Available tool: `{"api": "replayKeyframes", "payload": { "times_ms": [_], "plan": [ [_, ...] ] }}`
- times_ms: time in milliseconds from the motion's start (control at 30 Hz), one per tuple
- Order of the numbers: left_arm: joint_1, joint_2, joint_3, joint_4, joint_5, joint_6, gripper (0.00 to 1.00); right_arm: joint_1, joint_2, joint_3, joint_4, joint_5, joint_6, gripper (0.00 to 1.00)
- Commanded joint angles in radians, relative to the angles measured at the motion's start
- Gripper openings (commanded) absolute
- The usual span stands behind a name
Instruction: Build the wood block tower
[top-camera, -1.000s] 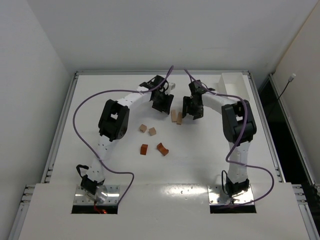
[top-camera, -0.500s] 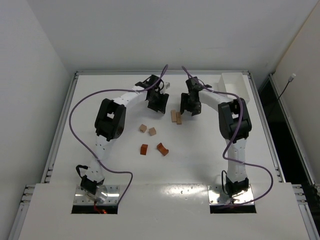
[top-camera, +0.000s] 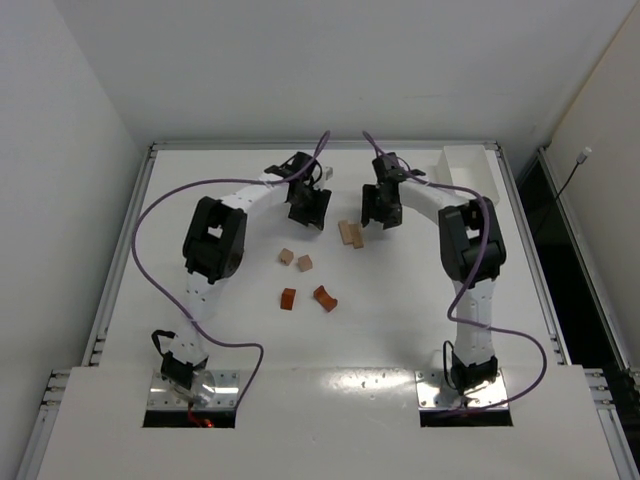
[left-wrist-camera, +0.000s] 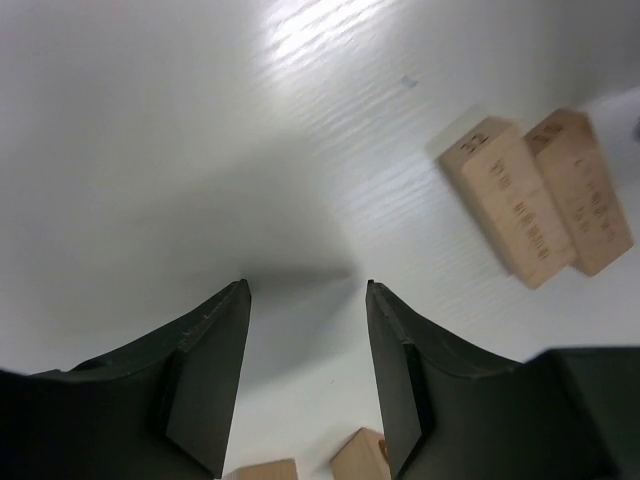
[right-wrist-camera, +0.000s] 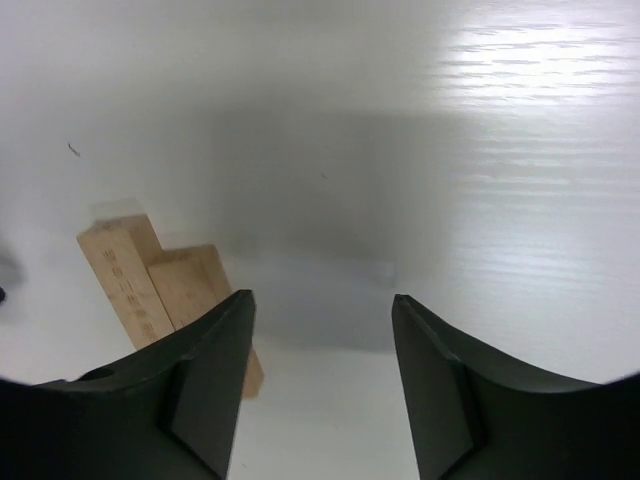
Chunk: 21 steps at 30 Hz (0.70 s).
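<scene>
Both arms are stretched toward the far edge of the table (top-camera: 400, 330). The left gripper (left-wrist-camera: 305, 287) and right gripper (right-wrist-camera: 322, 298) are held apart and empty, flanking two pale bars (top-camera: 350, 234). The other blocks (top-camera: 304, 263) are scattered mid-table.

We find nothing we can read for sure. In the left wrist view, the left pale block (left-wrist-camera: 508, 205) and the right pale block (left-wrist-camera: 588, 190), side by side on the table (left-wrist-camera: 150, 120), carry faint dark print on their top faces, too blurred to read. In the right wrist view, the taller block (right-wrist-camera: 122, 280) shows similar illegible marks.
</scene>
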Motion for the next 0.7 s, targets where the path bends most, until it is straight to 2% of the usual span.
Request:
{"api": "replayKeyframes", "payload": {
  "times_ms": [0,67,100,167,267,300,367,400,433,467,500,600,667],
  "plan": [
    [0.036,-0.111,-0.069,0.006,-0.040,-0.016,0.47,-0.065,-0.155,-0.039,0.036,0.006,-0.084,0.52],
    [0.048,-0.146,-0.127,0.006,-0.040,-0.016,0.47,-0.088,-0.230,-0.080,0.036,-0.043,-0.156,0.47],
    [0.048,-0.159,-0.146,0.015,-0.031,-0.016,0.47,-0.097,-0.252,-0.096,0.036,-0.118,-0.184,0.41],
    [0.057,-0.186,-0.198,0.025,-0.022,-0.016,0.43,-0.111,-0.316,-0.152,0.036,-0.222,-0.259,0.36],
    [0.066,-0.232,-0.233,0.025,0.021,0.025,0.37,-0.102,-0.362,-0.214,0.022,-0.474,-0.495,0.34],
    [0.077,-0.233,-0.233,0.025,0.032,0.039,0.37,-0.102,-0.374,-0.223,-0.025,-0.593,-0.652,0.34],
    [0.091,-0.248,-0.233,0.016,0.097,0.067,0.37,-0.083,-0.365,-0.200,-0.117,-0.705,-0.858,0.34],
    [0.109,-0.260,-0.242,0.016,0.125,0.079,0.37,-0.083,-0.352,-0.176,-0.251,-0.779,-0.976,0.32],
    [0.120,-0.260,-0.242,0.016,0.162,0.100,0.37,-0.074,-0.309,-0.110,-0.339,-0.809,-1.223,0.27],
    [0.129,-0.260,-0.242,0.006,0.205,0.100,0.37,-0.074,-0.278,-0.069,-0.434,-0.819,-1.353,0.25],
    [0.138,-0.272,-0.255,0.006,0.205,0.100,0.37,-0.074,-0.246,0.018,-0.584,-0.810,-1.552,0.23],
    [0.161,-0.282,-0.255,0.006,0.228,0.114,0.37,-0.074,-0.099,0.201,-0.764,-0.771,-1.695,0.16],
    [0.172,-0.282,-0.255,0.006,0.228,0.114,0.37,-0.065,-0.033,0.257,-0.783,-0.749,-1.749,0.12]
  ]
}}
